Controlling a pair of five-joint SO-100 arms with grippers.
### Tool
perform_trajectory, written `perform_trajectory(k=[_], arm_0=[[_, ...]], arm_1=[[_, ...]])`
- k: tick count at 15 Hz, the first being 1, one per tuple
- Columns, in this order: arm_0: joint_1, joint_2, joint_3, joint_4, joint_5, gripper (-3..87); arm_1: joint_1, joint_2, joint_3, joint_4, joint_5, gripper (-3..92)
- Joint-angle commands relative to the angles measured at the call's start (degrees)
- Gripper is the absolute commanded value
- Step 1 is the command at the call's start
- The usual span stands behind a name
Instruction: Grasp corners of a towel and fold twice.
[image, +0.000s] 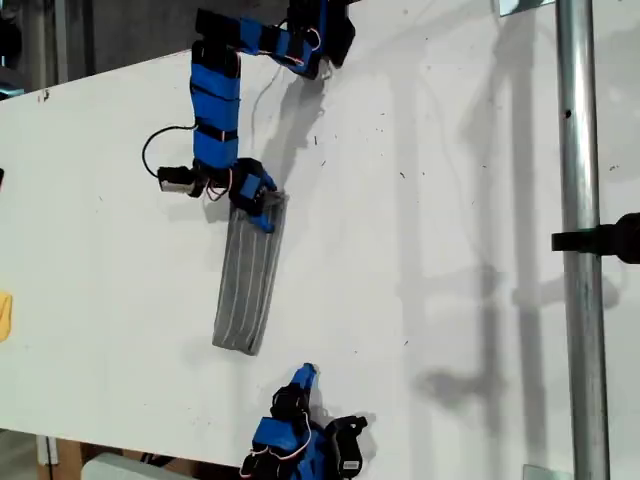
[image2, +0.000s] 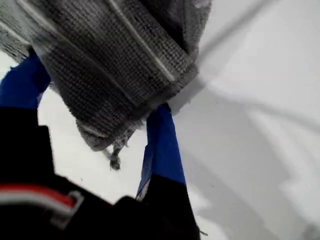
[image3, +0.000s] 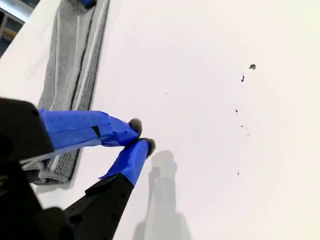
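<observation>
Towel (image: 250, 278): soft, light, limp folded strip on the table (image: 450, 250); far end pinched in my first gripper (image: 262, 205). My second gripper (image3: 141, 136) pressed together, empty, just beside near end. Grip corners.

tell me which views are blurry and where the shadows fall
First wrist view: the towel is soft and out of focus close to the lens, with faint grey shadow bands on the table. Second wrist view: sharper, my second gripper casting a soft shadow just beyond its tips. Exterior view: clear, with pale arm and pole shadows across the white surface.
</observation>
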Motion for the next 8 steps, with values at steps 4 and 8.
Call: perform_trajectory(k=[4,8], arm_0=[[-0.09,0.44,0.26,-0.18,1.05,2.3],[-0.88,0.44,0.26,-0.18,1.76,2.6]], arm_1=[[1.85,-4.04,-10.99,-0.53,-7.38,-0.2],[-1.23,11.34,3.34,6.06,-7.82,-0.2]])
